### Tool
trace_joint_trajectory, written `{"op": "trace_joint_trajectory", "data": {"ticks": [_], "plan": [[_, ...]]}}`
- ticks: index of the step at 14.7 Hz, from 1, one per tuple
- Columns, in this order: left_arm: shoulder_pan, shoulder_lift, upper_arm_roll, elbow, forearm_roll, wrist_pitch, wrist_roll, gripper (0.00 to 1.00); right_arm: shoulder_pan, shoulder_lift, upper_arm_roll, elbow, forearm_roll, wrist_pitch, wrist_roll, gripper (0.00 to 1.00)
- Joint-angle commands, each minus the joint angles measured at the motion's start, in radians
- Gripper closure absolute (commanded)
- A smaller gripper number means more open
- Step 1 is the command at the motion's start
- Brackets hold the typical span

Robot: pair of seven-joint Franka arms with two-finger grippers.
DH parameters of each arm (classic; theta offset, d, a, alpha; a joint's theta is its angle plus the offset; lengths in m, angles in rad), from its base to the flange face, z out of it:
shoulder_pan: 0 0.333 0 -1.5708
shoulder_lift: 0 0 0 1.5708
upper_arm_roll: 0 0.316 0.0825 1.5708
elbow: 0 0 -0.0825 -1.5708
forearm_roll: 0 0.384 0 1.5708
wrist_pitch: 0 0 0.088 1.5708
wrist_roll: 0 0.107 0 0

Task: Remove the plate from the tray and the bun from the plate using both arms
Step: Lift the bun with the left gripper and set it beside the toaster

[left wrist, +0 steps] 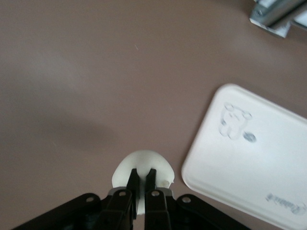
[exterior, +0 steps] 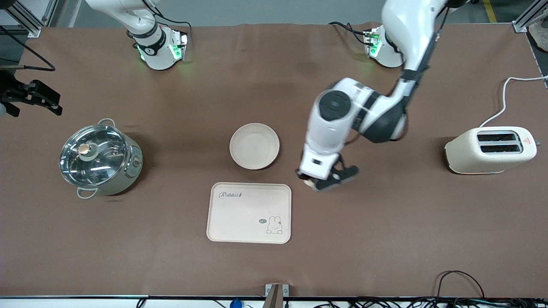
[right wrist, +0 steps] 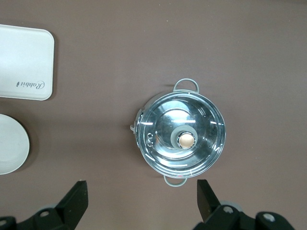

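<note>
The round cream plate [exterior: 254, 146] sits mid-table, just farther from the front camera than the rabbit tray [exterior: 249, 212]; its edge also shows in the right wrist view [right wrist: 12, 143]. My left gripper [exterior: 320, 182] is moving well above the table beside the tray, toward the left arm's end. It is shut on the small pale bun [left wrist: 142, 163], which peeks out at its tip in the front view [exterior: 307, 182]. My right gripper [exterior: 34, 100] is open and empty, high up at the right arm's end, and waits there, with the pot below it [right wrist: 141, 201].
A steel pot with a glass lid [exterior: 99, 160] stands toward the right arm's end. A cream toaster [exterior: 490, 149] with a white cable stands toward the left arm's end. The tray also shows in both wrist views [left wrist: 249, 158] [right wrist: 24, 62].
</note>
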Motion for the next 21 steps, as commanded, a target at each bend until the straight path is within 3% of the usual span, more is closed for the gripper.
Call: {"op": "trace_joint_trajectory", "data": {"ticks": [1, 5, 10, 13, 14, 15, 17, 21], "plan": [[0.080, -0.018, -0.008, -0.028, 0.011, -0.034, 0.114, 1.00, 0.005, -0.012, -0.001, -0.004, -0.018, -0.010, 0.005, 0.00], [0.247, 0.032, -0.010, -0.057, 0.011, -0.073, 0.250, 0.99, 0.005, -0.012, 0.001, -0.004, -0.018, -0.007, 0.005, 0.00], [0.338, 0.141, -0.010, -0.057, 0.005, -0.015, 0.250, 0.98, 0.008, -0.010, 0.001, -0.006, -0.018, -0.010, 0.010, 0.00], [0.349, 0.182, -0.010, -0.059, 0.002, 0.010, 0.244, 0.89, 0.008, -0.012, 0.001, -0.003, -0.018, -0.010, 0.010, 0.00], [0.350, 0.184, -0.010, -0.059, 0.003, 0.010, 0.244, 0.82, 0.008, -0.010, 0.002, -0.003, -0.016, -0.010, 0.011, 0.00], [0.355, 0.186, -0.010, -0.059, 0.003, 0.010, 0.244, 0.65, 0.008, -0.010, 0.002, -0.004, -0.016, -0.010, 0.011, 0.00], [0.355, 0.189, -0.008, -0.056, 0.011, 0.011, 0.250, 0.01, 0.008, -0.009, 0.001, -0.004, -0.016, -0.006, 0.010, 0.00], [0.361, 0.158, -0.010, -0.045, 0.015, 0.011, 0.247, 0.00, 0.007, -0.010, -0.001, -0.003, -0.016, -0.007, 0.008, 0.00]]}}
